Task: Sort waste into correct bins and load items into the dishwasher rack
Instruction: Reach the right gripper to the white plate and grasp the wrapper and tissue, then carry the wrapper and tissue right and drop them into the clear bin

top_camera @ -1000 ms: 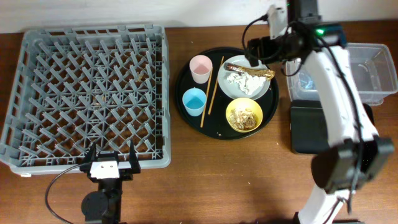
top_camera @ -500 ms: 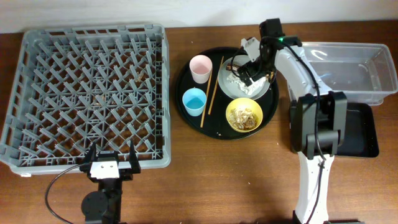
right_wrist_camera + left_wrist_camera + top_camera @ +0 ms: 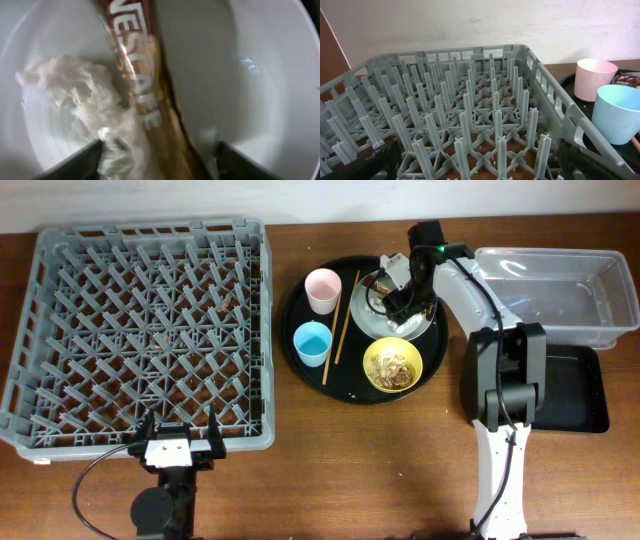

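Wrapper strip (image 3: 131, 75), glossy brown-gold, pale lettering

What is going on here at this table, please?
The right gripper hangs low over the pale grey plate on the round black tray, jaws open on either side of the brown-gold wrapper, beside the crumpled tissue; nothing is grasped yet. The left gripper sits open at the near edge of the dishwasher rack, which holds no dishes. The pink cup, blue cup, chopsticks and yellow bowl sit on the tray.
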`<state>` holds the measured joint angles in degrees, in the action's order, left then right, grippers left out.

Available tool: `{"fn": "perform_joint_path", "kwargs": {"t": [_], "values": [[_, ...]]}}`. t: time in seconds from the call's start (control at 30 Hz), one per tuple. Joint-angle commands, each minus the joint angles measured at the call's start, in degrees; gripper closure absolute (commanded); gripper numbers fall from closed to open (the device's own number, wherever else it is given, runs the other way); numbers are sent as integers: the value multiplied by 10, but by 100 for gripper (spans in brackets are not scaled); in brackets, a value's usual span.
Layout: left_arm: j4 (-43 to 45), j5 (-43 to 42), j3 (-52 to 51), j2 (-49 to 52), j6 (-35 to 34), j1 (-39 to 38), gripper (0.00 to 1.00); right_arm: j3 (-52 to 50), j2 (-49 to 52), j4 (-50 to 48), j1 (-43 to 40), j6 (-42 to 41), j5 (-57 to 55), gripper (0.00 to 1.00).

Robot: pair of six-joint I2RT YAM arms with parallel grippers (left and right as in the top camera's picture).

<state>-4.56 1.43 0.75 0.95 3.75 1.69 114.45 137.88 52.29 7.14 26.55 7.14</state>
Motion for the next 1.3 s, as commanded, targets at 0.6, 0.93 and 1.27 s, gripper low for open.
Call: {"fn": "perform_joint_path", "kwargs": {"t": [0.6,0.93,1.27], "values": [[-2,-6,-2,-3,11,3,1,544,-15,421,-94,-336,-102,96],[-2,-6,-2,-3,11,3,1,356,-4,387,-232,-435,-131,49],[-2,-6,-2,-3,11,3,1,416,-45,407,-231,-307,31,10]]}}
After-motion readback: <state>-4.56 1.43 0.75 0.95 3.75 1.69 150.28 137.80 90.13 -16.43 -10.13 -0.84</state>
